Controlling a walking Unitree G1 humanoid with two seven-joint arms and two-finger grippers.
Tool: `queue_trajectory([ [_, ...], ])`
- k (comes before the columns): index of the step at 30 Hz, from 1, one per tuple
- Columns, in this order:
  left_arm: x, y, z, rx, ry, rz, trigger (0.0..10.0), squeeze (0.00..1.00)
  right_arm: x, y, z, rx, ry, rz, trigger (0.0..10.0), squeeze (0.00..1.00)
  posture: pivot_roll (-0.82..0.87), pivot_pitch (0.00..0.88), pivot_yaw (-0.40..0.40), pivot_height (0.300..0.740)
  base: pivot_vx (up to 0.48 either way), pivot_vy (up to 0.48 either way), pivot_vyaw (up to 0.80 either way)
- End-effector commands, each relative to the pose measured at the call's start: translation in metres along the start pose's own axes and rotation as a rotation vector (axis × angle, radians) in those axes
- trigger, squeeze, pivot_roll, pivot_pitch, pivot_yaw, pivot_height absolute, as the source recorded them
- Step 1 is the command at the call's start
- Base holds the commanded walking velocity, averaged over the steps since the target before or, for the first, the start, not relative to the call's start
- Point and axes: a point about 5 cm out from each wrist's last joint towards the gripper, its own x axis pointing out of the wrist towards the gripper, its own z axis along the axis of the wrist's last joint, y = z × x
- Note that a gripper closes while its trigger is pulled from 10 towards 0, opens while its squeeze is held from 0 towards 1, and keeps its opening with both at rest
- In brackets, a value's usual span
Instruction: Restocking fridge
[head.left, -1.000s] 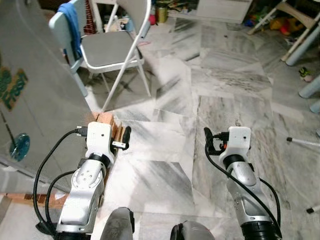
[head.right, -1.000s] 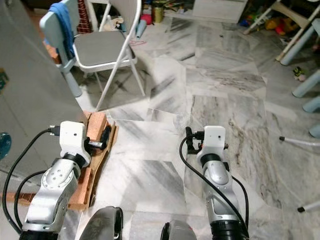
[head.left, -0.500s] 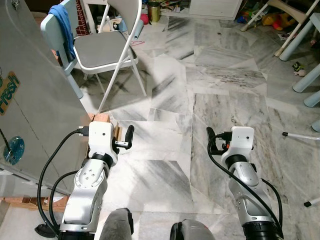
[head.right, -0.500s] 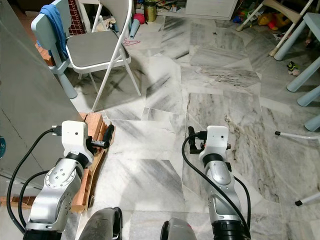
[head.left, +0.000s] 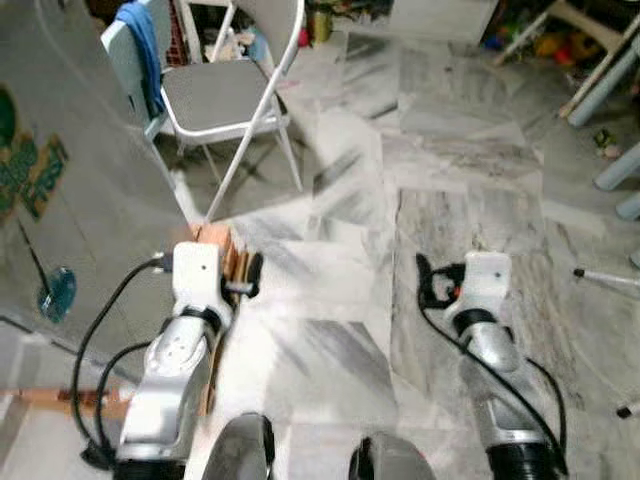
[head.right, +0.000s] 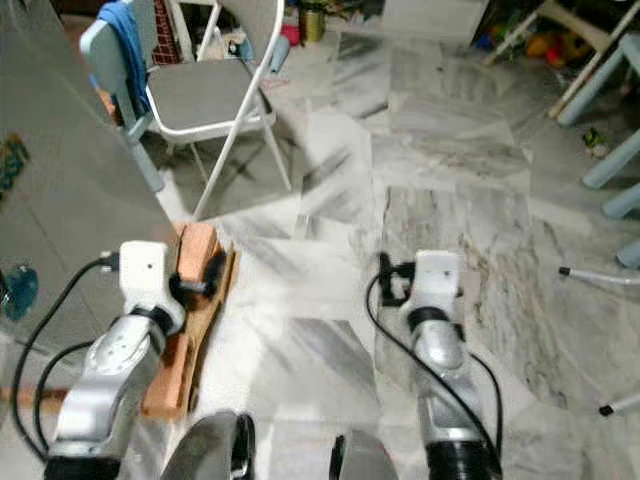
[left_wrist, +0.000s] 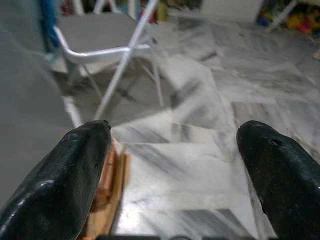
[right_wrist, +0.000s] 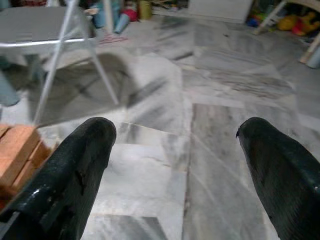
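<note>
The grey fridge (head.left: 70, 210), with green and blue stickers on its side, stands close on my left, resting on a brown wooden base (head.right: 190, 300). My left gripper (left_wrist: 175, 150) is held out low in front of me beside that base, open, with nothing between its fingers. My right gripper (right_wrist: 175, 145) is held out over the marble floor (head.left: 340, 300) at the same height, also open and empty. In the head views the left gripper (head.left: 252, 273) and right gripper (head.left: 423, 280) sit at the ends of my silver arms. The picture is blurred.
A grey folding chair (head.left: 222, 95) stands ahead on the left, just beyond the fridge corner. Behind it a light blue chair (head.right: 115, 60) carries a blue cloth (head.left: 140, 40). Pale blue furniture legs (head.right: 605, 70) and toys (head.right: 545, 40) lie at the far right.
The whole picture has shifted and blurred, so the camera has moved; the fridge side now takes up more of the left. Both arms keep the same pose, grippers still open.
</note>
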Motion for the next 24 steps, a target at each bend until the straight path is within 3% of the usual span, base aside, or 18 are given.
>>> queue_trajectory([
  [1,-0.002,-0.004,-0.006,-0.003,0.025,-0.009,10.0,0.00,-0.003,-0.007,-0.003,-0.005,0.011,-0.018,10.0,0.00,0.09,0.105,-0.047,0.740,-0.244,0.416,0.00],
  [3,-0.002,-0.004,-0.005,-0.002,0.019,-0.010,10.0,0.00,-0.003,-0.007,-0.003,-0.005,0.011,-0.016,10.0,0.00,0.09,0.105,-0.047,0.740,-0.249,0.407,0.00],
  [17,-0.001,-0.001,-0.001,0.047,-0.028,0.001,10.0,0.00,-0.004,-0.006,-0.003,0.022,-0.001,-0.008,10.0,0.00,0.10,0.105,-0.042,0.740,0.000,0.000,0.00],
  [24,-0.004,0.030,-0.004,0.074,-0.119,0.183,10.0,0.00,-0.015,-0.017,-0.002,0.016,-0.055,-0.009,10.0,0.00,0.12,0.037,-0.047,0.740,0.000,0.000,0.00],
])
